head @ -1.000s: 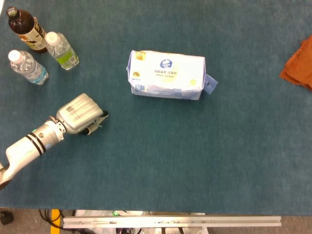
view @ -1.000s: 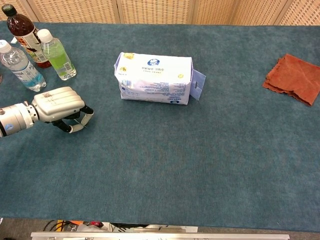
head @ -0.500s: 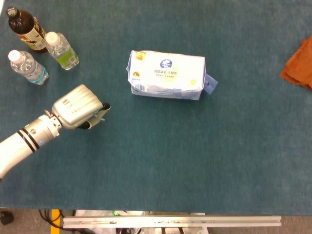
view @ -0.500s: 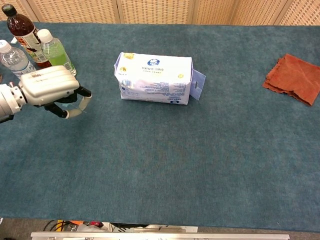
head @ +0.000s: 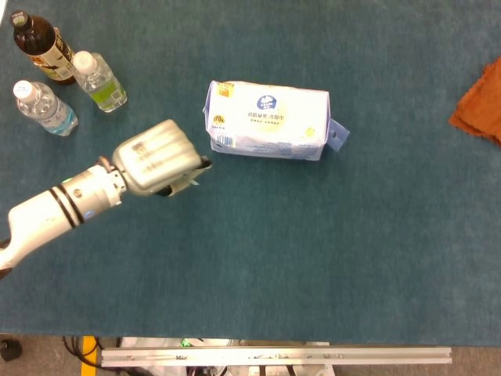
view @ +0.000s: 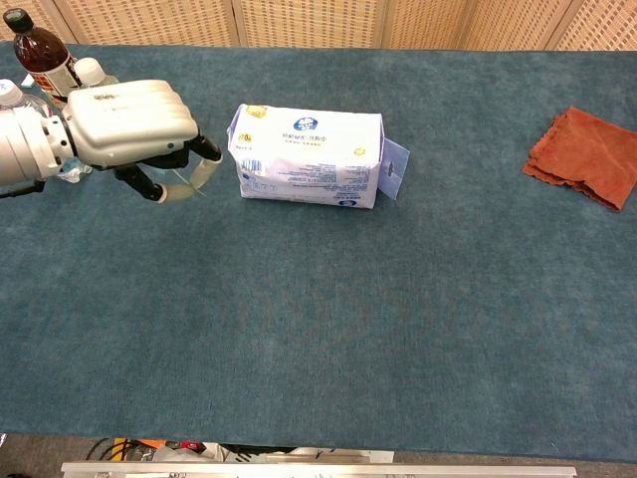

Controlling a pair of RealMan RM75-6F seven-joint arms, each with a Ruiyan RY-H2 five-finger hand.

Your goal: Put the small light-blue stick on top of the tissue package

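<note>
On the blue-green table (head: pixel 329 258), a tissue package (head: pixel 268 121) lies on its side near the middle, its printed face up in the head view and a small flap sticking out at its right end. In the chest view the same package (view: pixel 309 155) shows its long front side.

Just left of the package, the left hand (head: pixel 156 157) hangs above the table, its pale back turned up and its arm running off toward the lower left edge. Its fingers (view: pixel 171 185) are curled under, and between them sits a thin, pale stick (view: pixel 191 182), slanting down and to the right; the hand pinches it. In the head view the stick (head: pixel 188 182) shows only as a small pale sliver under the front of the hand, so its colour is hard to judge. The stick is close to the package's left end but apart from it, and about as high as the package's top.

At the far left corner stand three bottles: a dark one with a label (head: pixel 41 45), a clear one with greenish liquid (head: pixel 100 81), and a clear water bottle (head: pixel 45 108). In the chest view the hand covers most of them.

A rust-orange cloth (view: pixel 585 155) lies crumpled near the right edge, well apart from the package.
</note>
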